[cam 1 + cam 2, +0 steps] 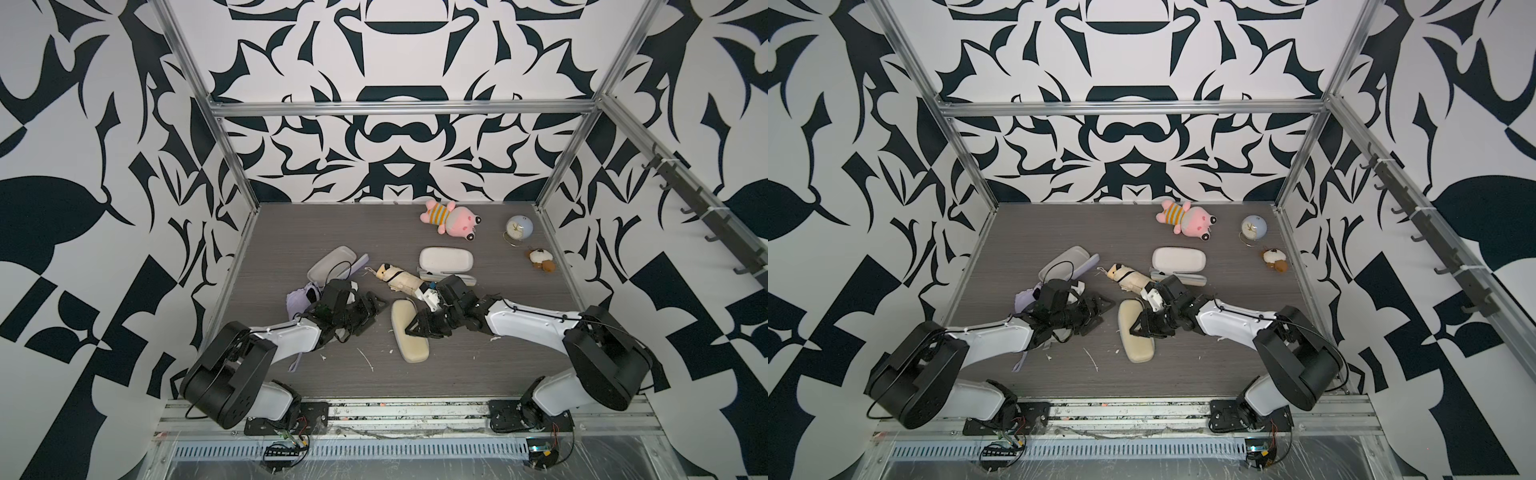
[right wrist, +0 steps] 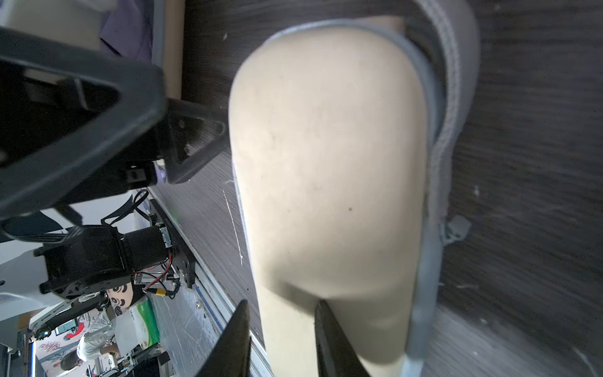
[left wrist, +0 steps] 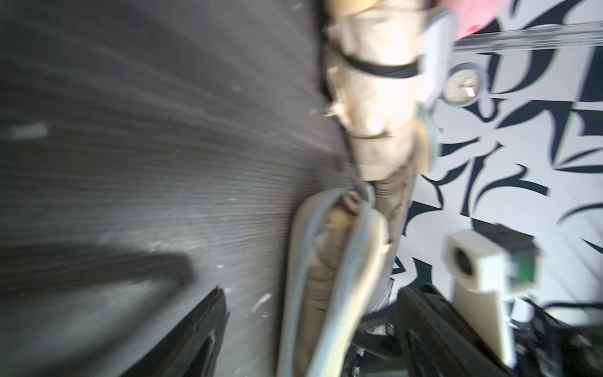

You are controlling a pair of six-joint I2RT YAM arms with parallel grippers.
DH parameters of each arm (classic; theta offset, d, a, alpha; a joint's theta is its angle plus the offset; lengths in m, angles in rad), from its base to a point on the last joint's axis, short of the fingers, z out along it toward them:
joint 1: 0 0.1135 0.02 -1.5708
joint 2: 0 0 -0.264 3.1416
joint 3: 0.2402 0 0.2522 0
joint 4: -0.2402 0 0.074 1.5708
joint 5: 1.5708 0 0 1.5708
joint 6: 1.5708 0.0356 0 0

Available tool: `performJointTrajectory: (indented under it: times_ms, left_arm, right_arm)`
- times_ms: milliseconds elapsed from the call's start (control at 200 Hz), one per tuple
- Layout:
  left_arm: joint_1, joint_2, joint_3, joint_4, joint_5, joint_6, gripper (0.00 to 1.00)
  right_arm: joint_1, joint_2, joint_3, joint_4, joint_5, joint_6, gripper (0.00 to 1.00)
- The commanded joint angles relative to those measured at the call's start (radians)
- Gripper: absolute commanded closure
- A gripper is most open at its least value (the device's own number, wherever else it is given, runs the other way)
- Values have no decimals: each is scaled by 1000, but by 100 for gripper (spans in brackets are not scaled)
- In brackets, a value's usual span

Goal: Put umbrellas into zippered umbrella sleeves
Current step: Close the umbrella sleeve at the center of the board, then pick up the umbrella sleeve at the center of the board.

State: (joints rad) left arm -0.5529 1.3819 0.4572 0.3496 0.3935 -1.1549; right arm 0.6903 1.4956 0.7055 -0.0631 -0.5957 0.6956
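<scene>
Both arms stretched inward, right pincer clamping sleeve

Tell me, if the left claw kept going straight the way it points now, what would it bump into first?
Most likely the beige sleeve lying on the table just ahead of the open left claw, the same one the right claw grips. Height is hard to judge from above, so it might skim over it.

My dark wood-grain table carries a beige sleeve nearest me and a beige umbrella mid-table. A lavender umbrella and lavender sleeve lie to my left. An open sleeve, pink plush, clock and small bear sit farther back, with white scraps scattered about.
</scene>
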Motion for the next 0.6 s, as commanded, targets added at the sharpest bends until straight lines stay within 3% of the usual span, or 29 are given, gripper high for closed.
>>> performJointTrajectory:
  times_ms: [0,180,250,450,595]
  left_arm:
    - [-51,10,35,-72,17,43,11]
    - [-151,167,123,-216,-28,118,14]
    - [-164,205,147,-234,-36,133,24]
    - [-164,243,148,-210,-13,116,45]
    - [-162,267,99,-144,-3,58,56]
  right_arm:
    - [-5,29,-21,-28,52,-17,66]
    - [-10,-8,-36,-8,36,-23,66]
    - [-27,-59,-51,-5,4,-28,65]
    - [-162,-221,-136,-164,-57,-82,40]
    - [-182,-193,-193,-128,-66,-70,35]
